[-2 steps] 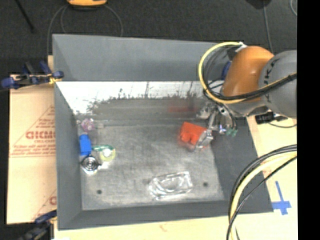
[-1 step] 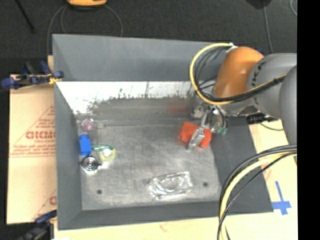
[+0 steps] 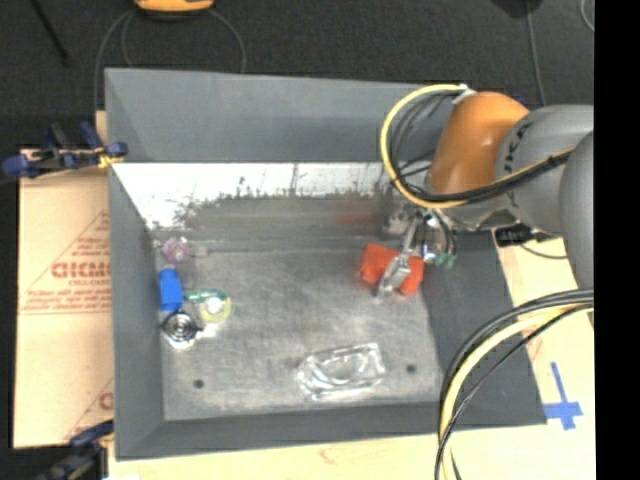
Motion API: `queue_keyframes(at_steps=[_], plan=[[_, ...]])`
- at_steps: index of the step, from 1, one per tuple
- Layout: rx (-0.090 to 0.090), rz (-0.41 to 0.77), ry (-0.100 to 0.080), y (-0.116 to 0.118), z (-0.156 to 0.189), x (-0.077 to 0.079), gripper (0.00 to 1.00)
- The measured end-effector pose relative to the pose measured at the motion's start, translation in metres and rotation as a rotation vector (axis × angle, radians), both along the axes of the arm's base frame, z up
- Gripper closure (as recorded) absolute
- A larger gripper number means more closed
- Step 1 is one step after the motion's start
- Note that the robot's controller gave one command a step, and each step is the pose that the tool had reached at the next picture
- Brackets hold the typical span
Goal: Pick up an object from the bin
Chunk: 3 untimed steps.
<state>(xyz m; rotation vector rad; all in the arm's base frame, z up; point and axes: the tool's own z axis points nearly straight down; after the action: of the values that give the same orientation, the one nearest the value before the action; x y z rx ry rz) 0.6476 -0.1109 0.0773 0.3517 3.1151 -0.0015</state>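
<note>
The pincer (image 3: 398, 268) sits right on an orange-red block (image 3: 376, 262), though I can't tell how far open it is or whether it grips. A clear plastic packet (image 3: 343, 369) lies nearer me, leftward of it, and a blue piece (image 3: 170, 290) lies well off left.

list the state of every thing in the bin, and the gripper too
gripper: low at the right of the bin, on the red-orange block
red-orange block: partly under the gripper; held or not, cannot tell
clear plastic wrapper: lying flat near the front wall, alone
blue piece: lying at the left, in a small cluster
silver round piece: lying at that cluster's front end
</note>
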Motion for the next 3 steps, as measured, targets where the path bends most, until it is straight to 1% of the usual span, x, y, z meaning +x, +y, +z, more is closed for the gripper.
queue_keyframes(at_steps=[1,2,3], plan=[[-0.001,0.001,0.003,-0.001,0.003,0.001,1.0],[-0.003,0.001,-0.001,-0.003,0.016,0.002,1.0],[-0.003,0.001,-0.002,-0.005,0.044,0.004,1.0]])
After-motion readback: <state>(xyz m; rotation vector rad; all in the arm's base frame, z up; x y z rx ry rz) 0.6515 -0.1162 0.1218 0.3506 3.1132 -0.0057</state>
